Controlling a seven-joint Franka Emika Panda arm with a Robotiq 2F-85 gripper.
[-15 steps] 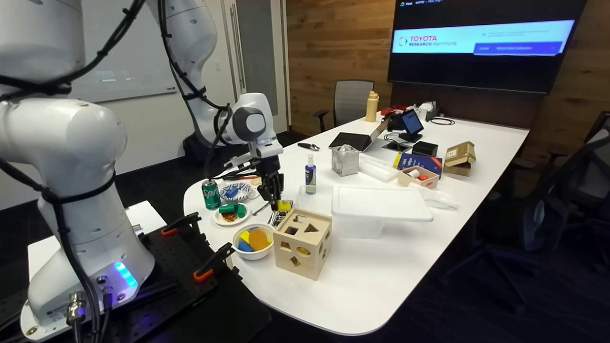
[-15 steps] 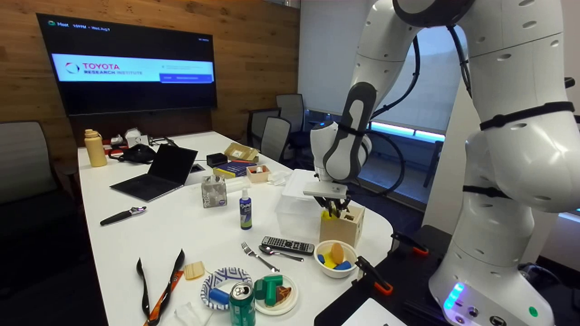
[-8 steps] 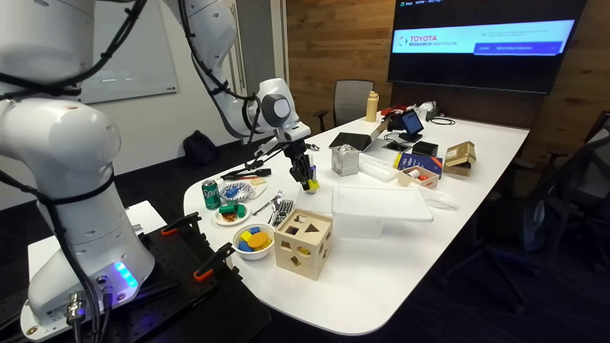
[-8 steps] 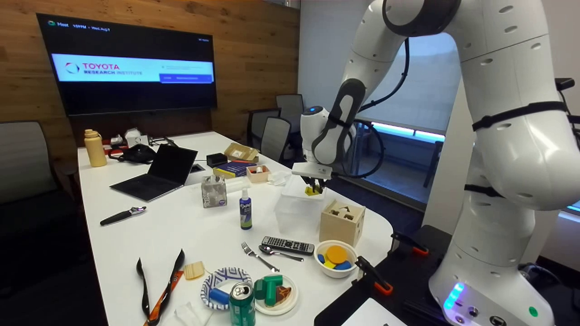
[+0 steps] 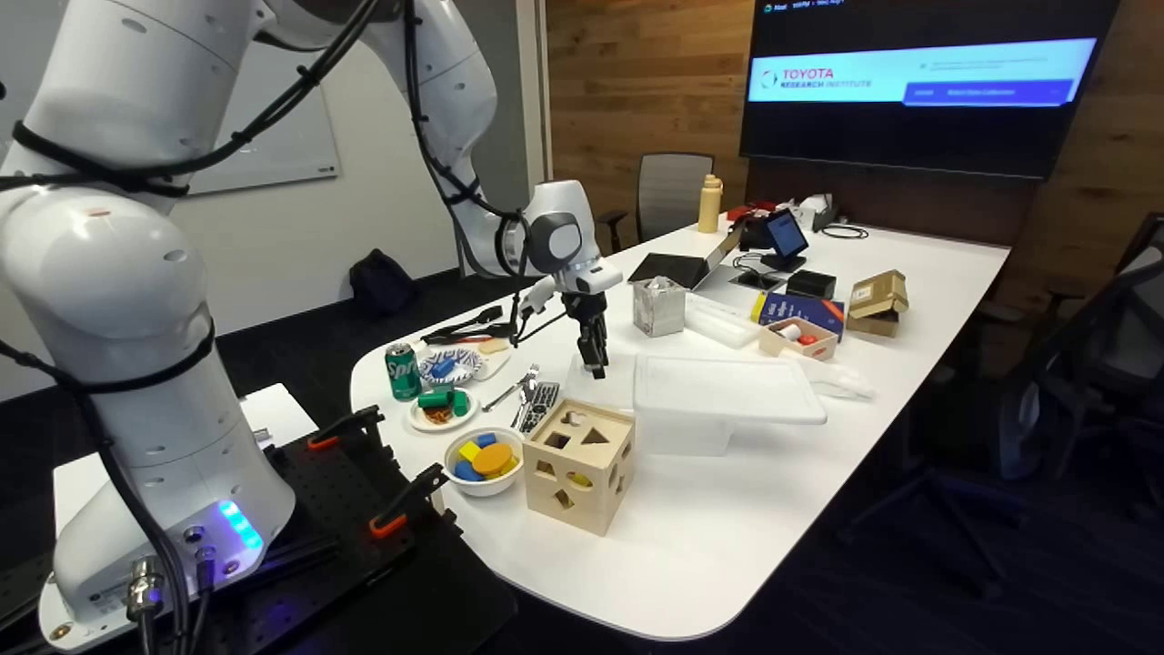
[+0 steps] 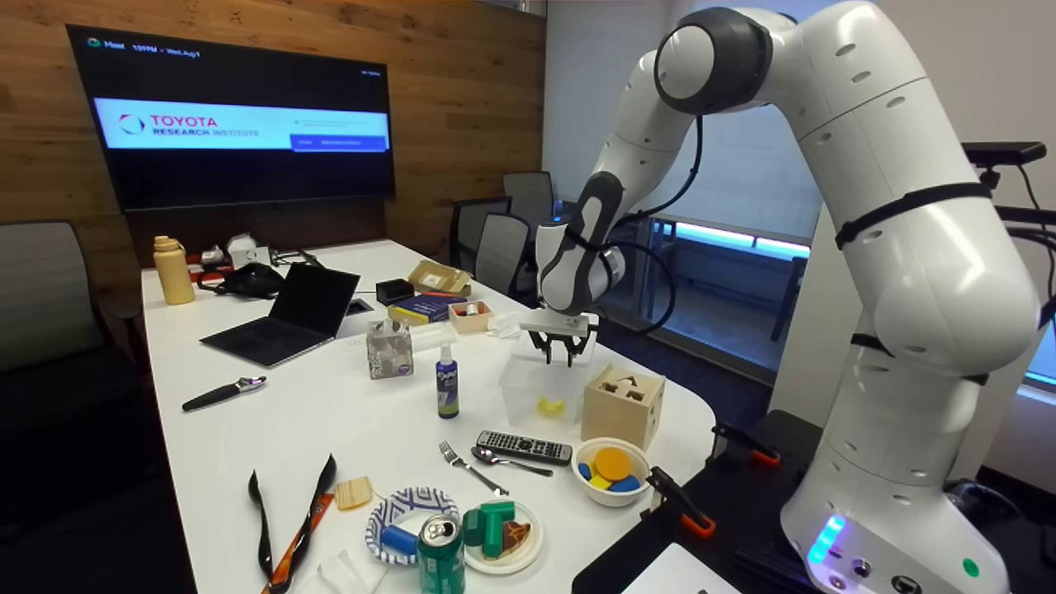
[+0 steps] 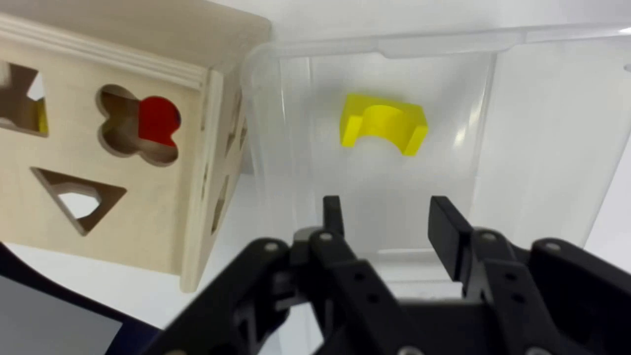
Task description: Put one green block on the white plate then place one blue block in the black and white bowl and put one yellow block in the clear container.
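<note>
This is an office meeting room, set around a long, round-cornered white table (image 5: 718, 546). Past its far end, a wide black wall screen (image 6: 235, 173) with a blue-and-white Toyota Research Institute banner (image 6: 239, 125) hangs on brown wood-plank panelling (image 5: 646, 82). Grey-backed, dark-framed chairs (image 6: 502, 256) stand along both sides of the table, and an open black laptop (image 6: 312, 304) rests on it.

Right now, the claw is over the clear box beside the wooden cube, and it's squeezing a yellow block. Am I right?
Not quite: the claw isn't squeezing the yellow block. The wrist view shows the claw open and the block lying in the clear box. The claw is over that box beside the wooden cube, though.
</note>
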